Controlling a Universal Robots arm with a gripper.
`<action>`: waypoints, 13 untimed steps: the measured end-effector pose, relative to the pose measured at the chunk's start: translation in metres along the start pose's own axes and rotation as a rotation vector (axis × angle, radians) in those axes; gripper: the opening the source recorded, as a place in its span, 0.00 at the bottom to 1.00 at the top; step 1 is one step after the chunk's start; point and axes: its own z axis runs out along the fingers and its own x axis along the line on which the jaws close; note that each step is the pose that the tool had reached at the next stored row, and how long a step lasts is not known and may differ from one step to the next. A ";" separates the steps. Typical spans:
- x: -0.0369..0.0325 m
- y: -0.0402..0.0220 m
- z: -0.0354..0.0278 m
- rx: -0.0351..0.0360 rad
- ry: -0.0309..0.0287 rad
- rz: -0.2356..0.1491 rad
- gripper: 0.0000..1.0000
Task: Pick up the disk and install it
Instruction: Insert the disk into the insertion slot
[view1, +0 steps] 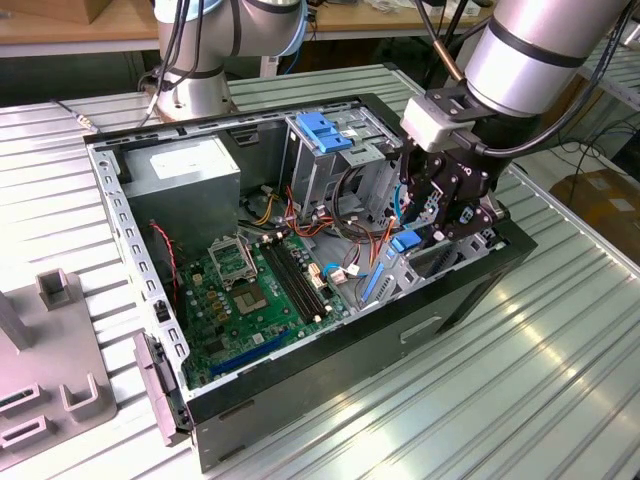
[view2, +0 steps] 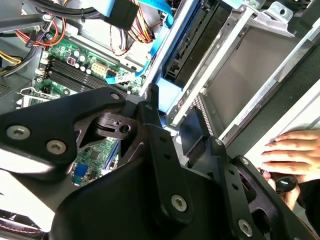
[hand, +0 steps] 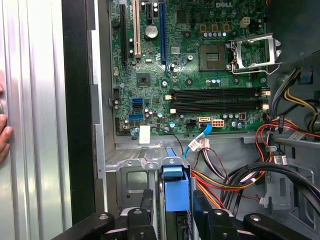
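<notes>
We see a ribbed metal table (view1: 560, 380) carrying an open computer case (view1: 330, 372), which lies on its side with its inside facing up. The silver arm (view1: 540, 50) comes down from the exterior view's upper right into the end of the case on that view's right.

Inside the case, a grey power supply box (view1: 190, 185) sits in the far corner on the exterior view's left. The green motherboard (view1: 250, 295) covers the floor. A tall metal cage (view1: 325, 170) with a wide blue latch (view1: 322, 133) stands just beside the arm.

The gripper (view1: 428, 228) is at the top of the drive bay next to that cage. The disk (hand: 176, 187) stands on edge in this bay with a blue rail facing up, directly under the gripper and in line with its middle. In the exterior view, the disk's blue end (view1: 405, 241) shows just below the gripper. We cannot tell whether the gripper clamps the disk or only straddles it.

A person's hand (view2: 292, 150) rests just outside the case wall near the bay. A bundle of red, orange and yellow wires (hand: 225, 180) runs just beside the disk.
</notes>
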 end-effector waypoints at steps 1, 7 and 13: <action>0.0000 0.0000 0.0000 0.0000 0.0000 0.000 0.43; 0.0000 0.0000 0.0001 0.0000 -0.0001 0.000 0.18; 0.0000 0.0000 0.0002 0.0000 -0.0001 0.000 0.11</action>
